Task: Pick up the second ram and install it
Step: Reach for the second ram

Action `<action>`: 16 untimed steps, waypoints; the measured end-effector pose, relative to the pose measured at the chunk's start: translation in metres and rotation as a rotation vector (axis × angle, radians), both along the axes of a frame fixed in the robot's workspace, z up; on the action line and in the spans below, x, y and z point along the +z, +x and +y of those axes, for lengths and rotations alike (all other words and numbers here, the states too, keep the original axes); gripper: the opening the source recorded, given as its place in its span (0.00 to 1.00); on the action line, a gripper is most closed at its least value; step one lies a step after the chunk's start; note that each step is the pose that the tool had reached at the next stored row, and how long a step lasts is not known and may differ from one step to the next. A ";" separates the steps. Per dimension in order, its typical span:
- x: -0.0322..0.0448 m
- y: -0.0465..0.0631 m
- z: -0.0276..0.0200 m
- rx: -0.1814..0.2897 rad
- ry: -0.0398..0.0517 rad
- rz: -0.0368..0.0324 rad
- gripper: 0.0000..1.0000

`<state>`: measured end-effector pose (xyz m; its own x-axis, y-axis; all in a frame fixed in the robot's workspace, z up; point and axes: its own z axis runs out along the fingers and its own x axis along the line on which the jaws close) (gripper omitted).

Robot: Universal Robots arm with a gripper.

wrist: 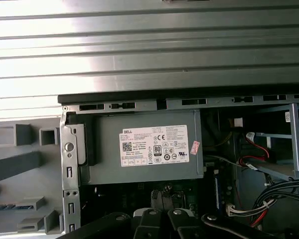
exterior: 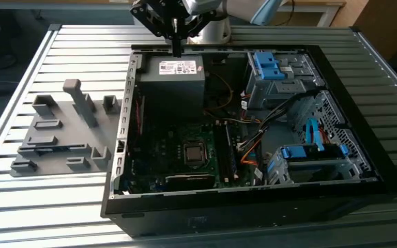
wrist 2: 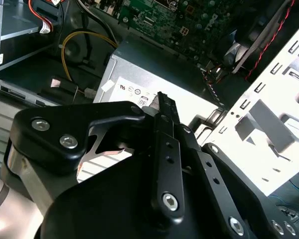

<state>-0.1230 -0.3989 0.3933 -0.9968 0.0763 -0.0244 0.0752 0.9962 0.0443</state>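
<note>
in the second wrist view the gripper [wrist 2: 162, 99] is closest. its black fingers [wrist 2: 165, 149] run together to one narrow tip with nothing between them, hanging above the grey power supply [wrist 2: 154, 74]. the exterior view agrees: the gripper [exterior: 177, 50] comes to a single thin point over the far edge of the power supply [exterior: 173, 77], at the back of the open computer case [exterior: 254, 212]. the first wrist view looks straight down on the labelled power supply [wrist: 144, 149], with the slatted table [wrist: 139, 50] beyond it. past the supply, the second wrist view reaches the green motherboard [wrist 2: 189, 20]. the exterior view takes in the grey holder tray [exterior: 54, 166] beside the case, on the exterior view's left and well apart from the gripper. a thin bluish strip in its long slot looks like the second ram [exterior: 54, 149], though i cannot be sure.
</note>
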 end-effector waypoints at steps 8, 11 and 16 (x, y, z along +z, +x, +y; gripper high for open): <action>0.0000 -0.002 0.0000 0.000 0.0001 0.0000 0.11; -0.0001 -0.004 -0.0001 0.000 0.0000 0.0000 0.11; -0.0001 -0.007 0.0000 0.000 0.0000 -0.0001 0.11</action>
<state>-0.1305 -0.3989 0.3932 -0.9968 0.0762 -0.0245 0.0750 0.9962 0.0443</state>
